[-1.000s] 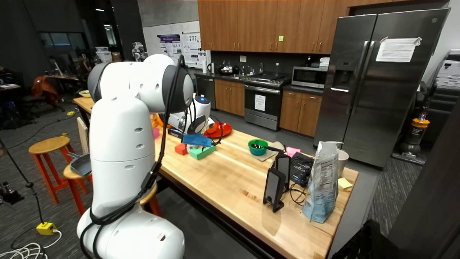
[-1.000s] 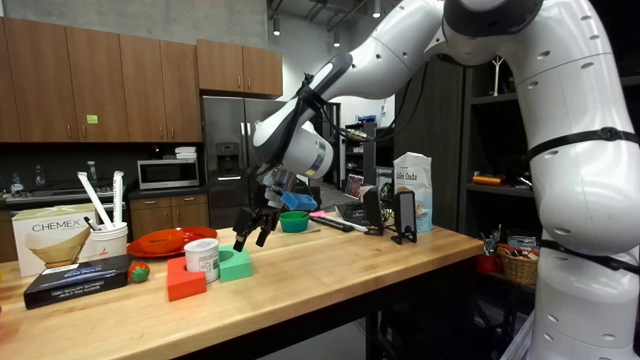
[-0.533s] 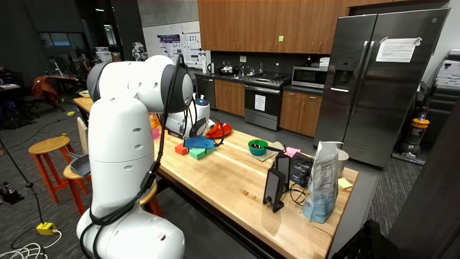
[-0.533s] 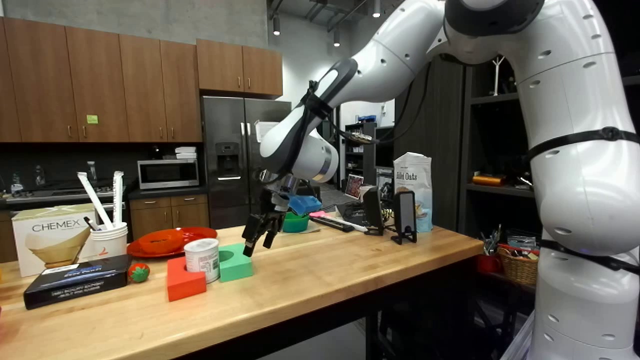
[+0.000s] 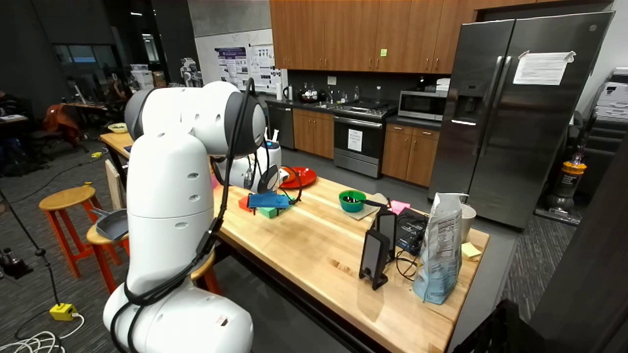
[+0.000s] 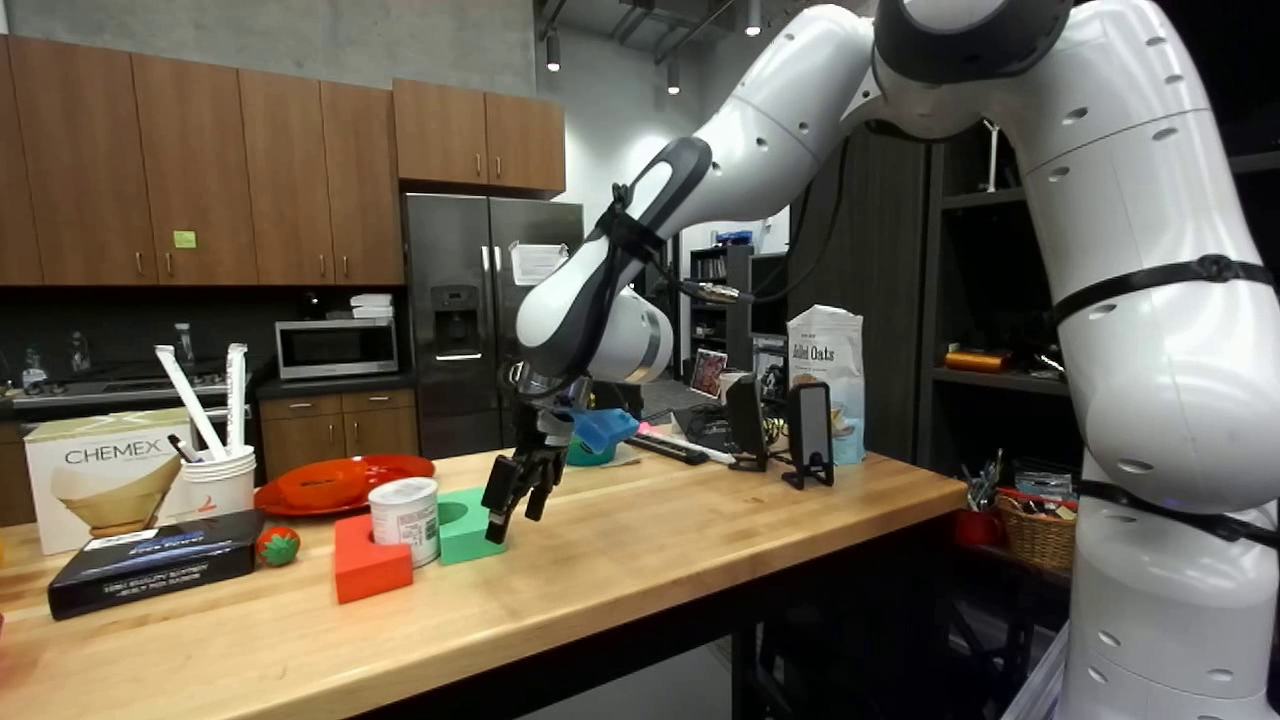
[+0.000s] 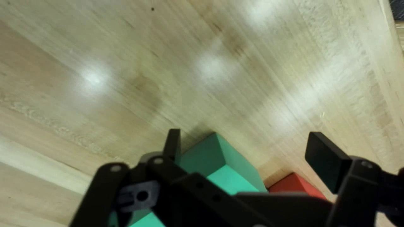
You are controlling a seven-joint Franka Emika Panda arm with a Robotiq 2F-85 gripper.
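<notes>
Arching arm [image 6: 790, 110], jaws near green block [image 6: 470, 541]

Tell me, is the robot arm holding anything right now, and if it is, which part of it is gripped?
Nothing is held: the tool is open, its jaws well apart; the green block is nearest, but not gripped.

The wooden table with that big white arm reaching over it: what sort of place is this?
Probably a kitchen area in a lab or similar workplace: a large refrigerator and an oven show the kitchen, while the robot arm at the table suggests the lab.
</notes>
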